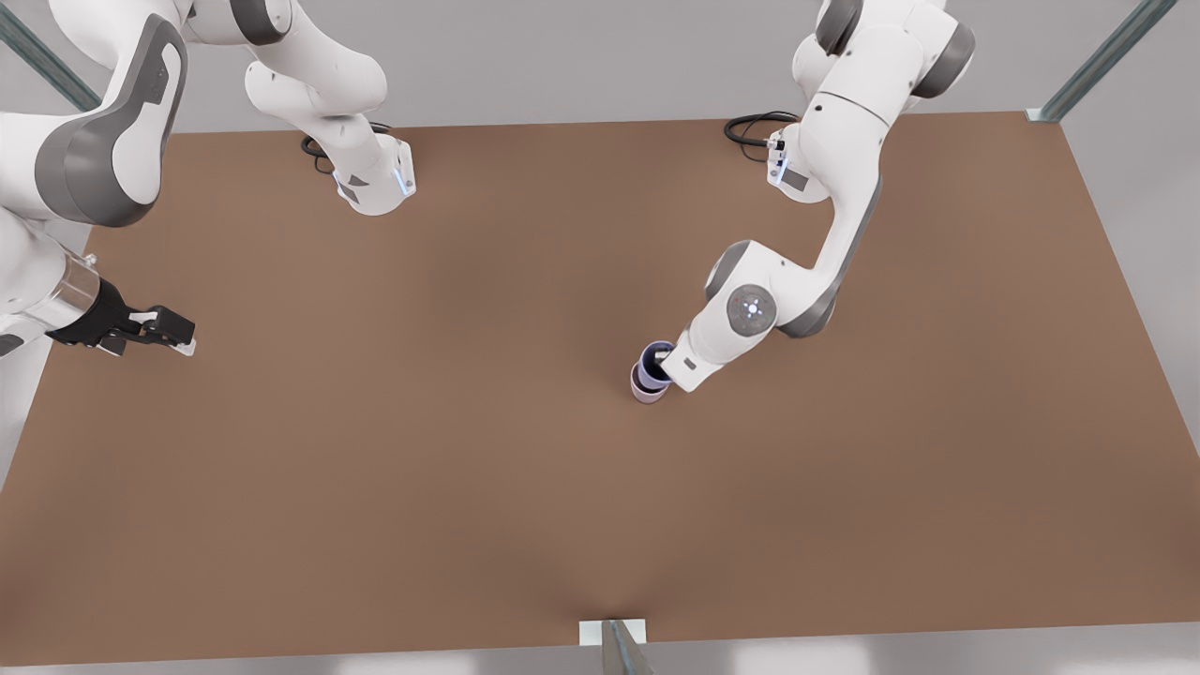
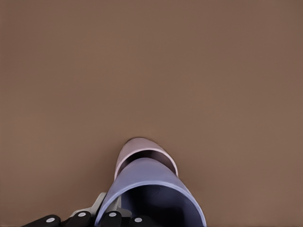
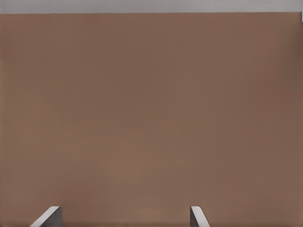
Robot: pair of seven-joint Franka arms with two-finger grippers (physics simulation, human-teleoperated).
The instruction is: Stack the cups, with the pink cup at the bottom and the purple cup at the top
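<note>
The left gripper (image 1: 664,367) pinches the purple cup (image 1: 652,361) by its rim, right above the pink cup (image 1: 645,389) near the table's (image 1: 375,469) middle. The right gripper (image 1: 173,330) waits far left, fingers spread.

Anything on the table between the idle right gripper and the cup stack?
No. In the front view, only bare table lies between the waiting right gripper, fingers open, and the purple cup, held by the left gripper over the pink cup.
</note>
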